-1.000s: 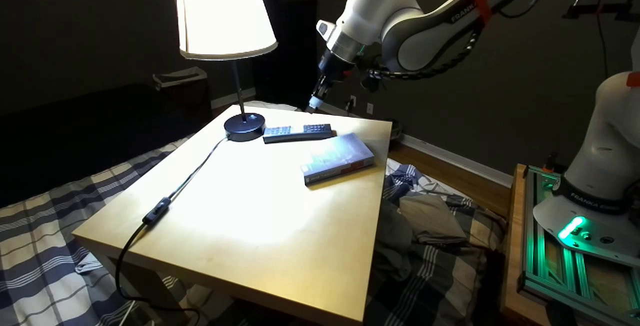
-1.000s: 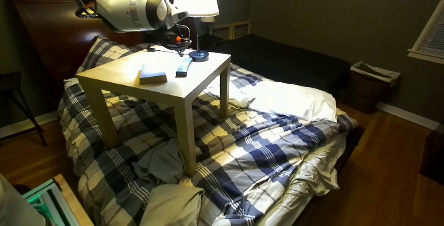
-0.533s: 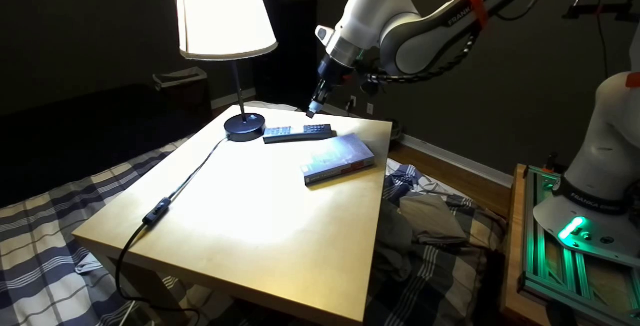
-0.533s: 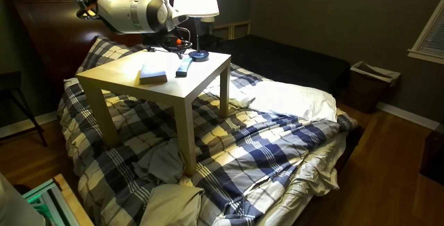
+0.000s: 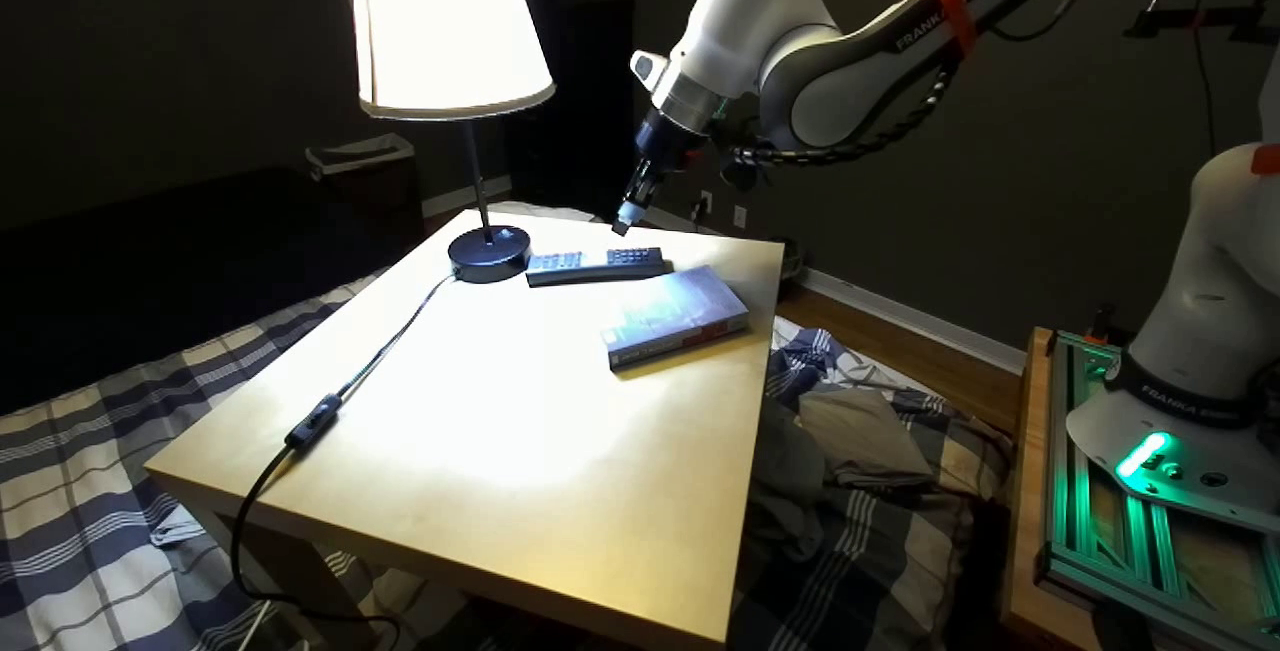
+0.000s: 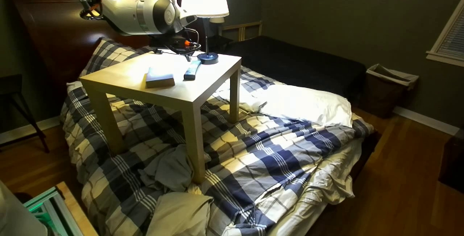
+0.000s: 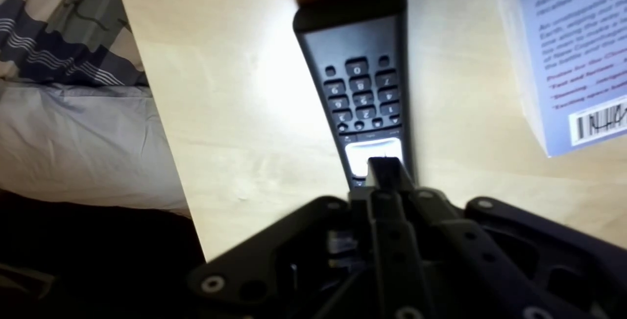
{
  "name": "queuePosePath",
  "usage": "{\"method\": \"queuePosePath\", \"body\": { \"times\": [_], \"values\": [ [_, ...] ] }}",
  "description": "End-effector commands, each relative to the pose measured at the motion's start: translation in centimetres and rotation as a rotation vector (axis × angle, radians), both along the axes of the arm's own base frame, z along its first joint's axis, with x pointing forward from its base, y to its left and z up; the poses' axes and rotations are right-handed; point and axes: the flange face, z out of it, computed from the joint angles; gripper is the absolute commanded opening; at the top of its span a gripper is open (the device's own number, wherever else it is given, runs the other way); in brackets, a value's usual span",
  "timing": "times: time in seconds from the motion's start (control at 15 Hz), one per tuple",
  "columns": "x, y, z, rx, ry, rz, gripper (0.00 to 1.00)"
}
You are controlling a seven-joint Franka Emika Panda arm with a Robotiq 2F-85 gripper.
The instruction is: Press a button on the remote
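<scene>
The dark, slim remote (image 5: 594,269) lies flat on the table, its length running from the lamp base toward the book; it also shows in an exterior view (image 6: 192,70). In the wrist view the remote (image 7: 362,88) has number keys in its upper part and a bright pale patch lower down. My gripper (image 7: 385,174) is shut and empty, its fingertips together over the pale patch, hiding the part of the remote below. In both exterior views the gripper (image 5: 623,221) (image 6: 188,58) points down at a tilt. A gap shows between its tips and the remote.
A blue-grey book (image 5: 678,316) lies beside the remote. A lit lamp with a round dark base (image 5: 489,253) stands at the remote's other end. Its cord with an inline switch (image 5: 314,420) crosses the table (image 5: 560,521). The table stands on a plaid bed (image 6: 246,163).
The gripper has come down slightly toward the remote between one second and half a second ago. Since then it has stayed in place. The remote and book have not moved.
</scene>
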Motion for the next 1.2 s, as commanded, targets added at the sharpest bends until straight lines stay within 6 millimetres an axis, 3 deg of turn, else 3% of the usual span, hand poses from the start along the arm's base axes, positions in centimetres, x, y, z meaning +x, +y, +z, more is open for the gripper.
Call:
{"method": "queuePosePath", "body": {
  "times": [0.0,1.13],
  "values": [
    [0.01,-0.04,0.04,0.000,0.001,0.001,0.01],
    [0.35,0.33,-0.72,-0.006,-0.014,0.021,0.00]
  ]
}}
